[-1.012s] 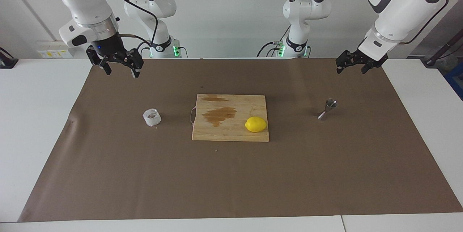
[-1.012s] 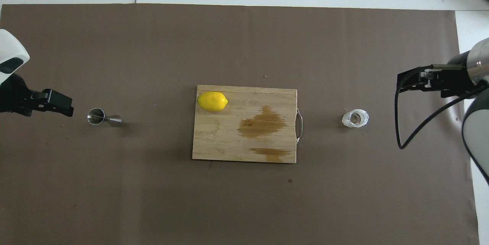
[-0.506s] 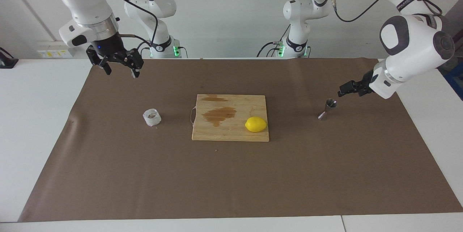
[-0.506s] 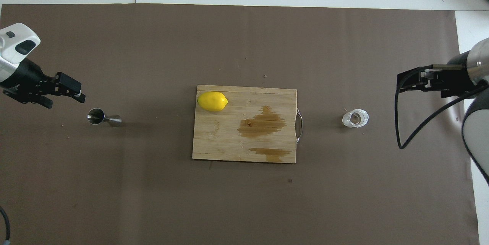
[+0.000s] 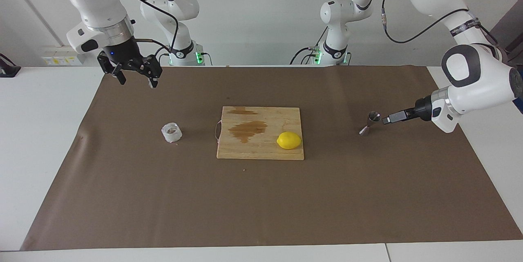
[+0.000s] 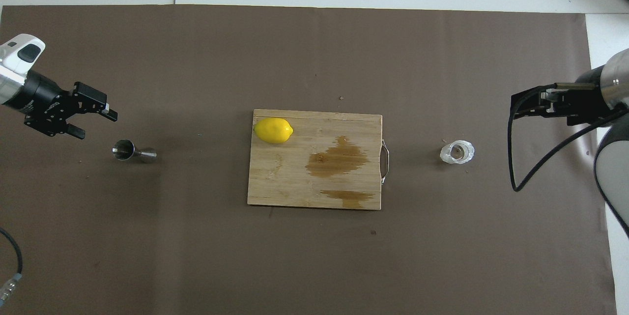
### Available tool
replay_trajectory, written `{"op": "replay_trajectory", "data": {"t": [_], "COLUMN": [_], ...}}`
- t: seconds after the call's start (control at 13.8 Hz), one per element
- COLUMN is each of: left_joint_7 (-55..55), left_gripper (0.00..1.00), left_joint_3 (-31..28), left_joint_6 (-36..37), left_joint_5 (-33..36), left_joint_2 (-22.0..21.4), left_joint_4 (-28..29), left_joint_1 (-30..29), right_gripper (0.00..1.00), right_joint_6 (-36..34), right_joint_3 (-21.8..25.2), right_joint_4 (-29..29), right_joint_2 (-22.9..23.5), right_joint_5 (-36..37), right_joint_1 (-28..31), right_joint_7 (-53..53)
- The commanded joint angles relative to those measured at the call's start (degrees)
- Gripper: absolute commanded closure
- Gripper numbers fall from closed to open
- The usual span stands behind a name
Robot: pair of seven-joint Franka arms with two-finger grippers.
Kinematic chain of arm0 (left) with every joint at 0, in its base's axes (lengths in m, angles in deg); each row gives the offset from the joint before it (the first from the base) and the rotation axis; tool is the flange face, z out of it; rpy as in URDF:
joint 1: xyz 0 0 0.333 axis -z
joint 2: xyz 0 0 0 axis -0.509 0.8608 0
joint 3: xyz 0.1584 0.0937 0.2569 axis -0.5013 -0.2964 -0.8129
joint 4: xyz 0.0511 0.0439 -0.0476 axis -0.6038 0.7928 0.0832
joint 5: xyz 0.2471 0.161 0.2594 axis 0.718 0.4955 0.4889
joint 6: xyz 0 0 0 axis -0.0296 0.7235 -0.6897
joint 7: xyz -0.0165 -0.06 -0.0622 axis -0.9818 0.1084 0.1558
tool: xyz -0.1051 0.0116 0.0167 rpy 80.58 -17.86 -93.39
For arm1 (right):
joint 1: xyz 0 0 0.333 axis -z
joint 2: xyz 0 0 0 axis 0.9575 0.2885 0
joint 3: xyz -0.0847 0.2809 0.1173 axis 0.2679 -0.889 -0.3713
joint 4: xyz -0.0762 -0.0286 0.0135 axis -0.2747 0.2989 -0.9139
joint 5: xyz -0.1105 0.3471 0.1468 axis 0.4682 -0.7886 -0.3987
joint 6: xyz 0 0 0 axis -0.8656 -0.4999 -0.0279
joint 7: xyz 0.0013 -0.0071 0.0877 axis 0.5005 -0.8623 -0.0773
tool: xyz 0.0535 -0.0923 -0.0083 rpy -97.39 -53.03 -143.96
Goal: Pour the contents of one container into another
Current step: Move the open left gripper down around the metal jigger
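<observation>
Left gripper (image 5: 386, 120) spread wide, low beside jigger (image 5: 371, 123), not touching. Right gripper (image 5: 135, 76) released, aloft above the paper's edge by the robots; cup (image 5: 171, 132) untouched.

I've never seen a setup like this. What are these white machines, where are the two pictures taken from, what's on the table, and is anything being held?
They are two robot arms, each ending in a two-finger gripper. One picture faces them from across the table; the other looks down from above their end. On the brown mat lie a cutting board with wet stains and a lemon, a glass cup and a steel jigger. The left gripper is open, low beside the jigger, not gripping it. The right gripper waits open in the air, nearer the robots than the cup. Nothing is held.
</observation>
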Motion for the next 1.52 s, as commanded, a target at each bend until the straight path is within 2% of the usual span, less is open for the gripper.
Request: {"op": "replay_trajectory", "data": {"t": [0.0, 0.43, 0.79, 1.45], "left_joint_7": [-5.8, -22.1, -32.8, -36.6], "left_gripper": [0.0, 0.0, 0.0, 0.0], "left_joint_3": [0.2, 0.1, 0.2, 0.2], "left_joint_6": [1.7, 3.2, 2.4, 1.2], "left_joint_5": [-2.7, -9.1, -13.1, -14.7], "left_joint_2": [1.5, 1.3, 0.7, 0.3], "left_joint_4": [0.0, 8.2, 11.3, 13.2], "left_joint_1": [-1.7, -3.8, -4.5, -5.1], "right_gripper": [0.0, 0.0, 0.0, 0.0], "right_joint_6": [-0.2, -0.2, -0.2, -0.2], "right_joint_3": [-0.5, -0.5, -0.5, -0.5], "right_joint_4": [-0.5, -0.5, -0.5, -0.5], "right_joint_2": [-0.6, -0.6, -0.6, -0.6], "right_joint_5": [-0.1, -0.1, -0.1, -0.1], "right_joint_1": [0.6, 0.6, 0.6, 0.6], "right_joint_7": [0.7, 0.7, 0.7, 0.7]}}
